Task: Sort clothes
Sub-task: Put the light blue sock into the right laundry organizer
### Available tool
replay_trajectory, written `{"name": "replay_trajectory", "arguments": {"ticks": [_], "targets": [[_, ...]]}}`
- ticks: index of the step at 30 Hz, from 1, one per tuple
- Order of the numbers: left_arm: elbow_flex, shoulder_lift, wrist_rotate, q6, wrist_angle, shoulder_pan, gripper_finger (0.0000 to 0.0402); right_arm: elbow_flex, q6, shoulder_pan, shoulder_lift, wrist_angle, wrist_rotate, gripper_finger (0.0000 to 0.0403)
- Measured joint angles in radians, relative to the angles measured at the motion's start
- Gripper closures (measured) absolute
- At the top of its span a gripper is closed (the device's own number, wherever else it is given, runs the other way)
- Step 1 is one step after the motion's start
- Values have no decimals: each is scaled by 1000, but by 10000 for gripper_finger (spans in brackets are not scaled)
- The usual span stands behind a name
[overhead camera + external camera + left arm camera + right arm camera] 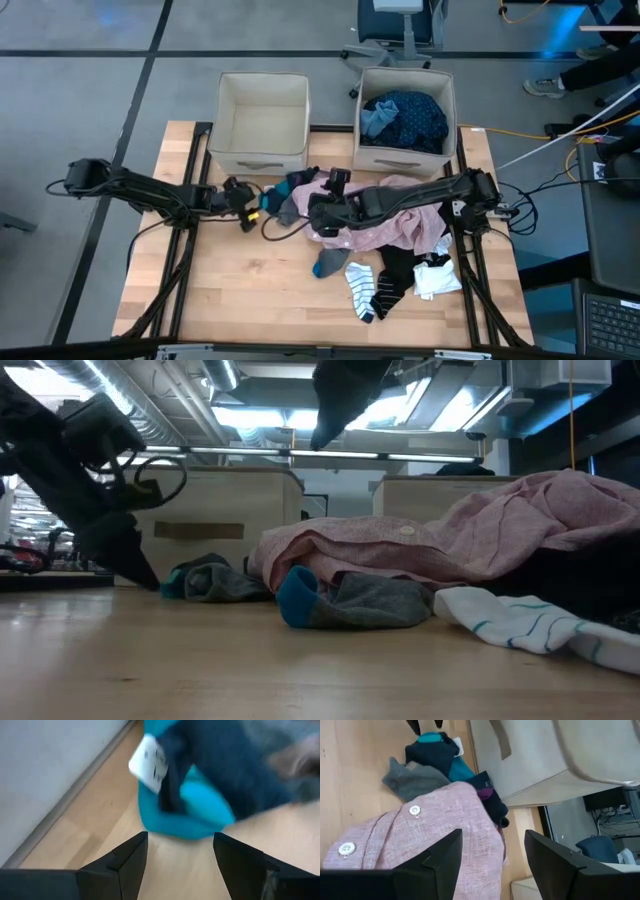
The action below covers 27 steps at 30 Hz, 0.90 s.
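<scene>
The left gripper point(252, 213) stood part open and empty just left of a dark sock with teal toe point(200, 800); it ought to push on and straddle the bunched fabric before closing. The right gripper point(492, 865), open, empty, hovered over the pink linen shirt point(400, 222).

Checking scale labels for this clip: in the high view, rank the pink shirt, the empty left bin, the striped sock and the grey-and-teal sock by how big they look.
1. Pink shirt and left bin: similar spread, too close to rank.
2. Striped sock.
3. Grey-and-teal sock, smallest.
</scene>
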Motion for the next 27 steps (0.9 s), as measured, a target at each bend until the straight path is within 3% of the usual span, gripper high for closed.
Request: {"name": "replay_trajectory", "arguments": {"ticks": [9,12,22,27], "targets": [[-37,59,17,64,186,18,184,-74,-39,-10,2,75,0,187],[-38,85,16,67,181,22,191,-74,-39,-10,1,76,0,187],[-38,181,14,162,318,22,263,-74,-37,-10,1,77,0,187],[-38,207,18,209,367,21,321,-74,-37,-10,1,76,0,187]]}}
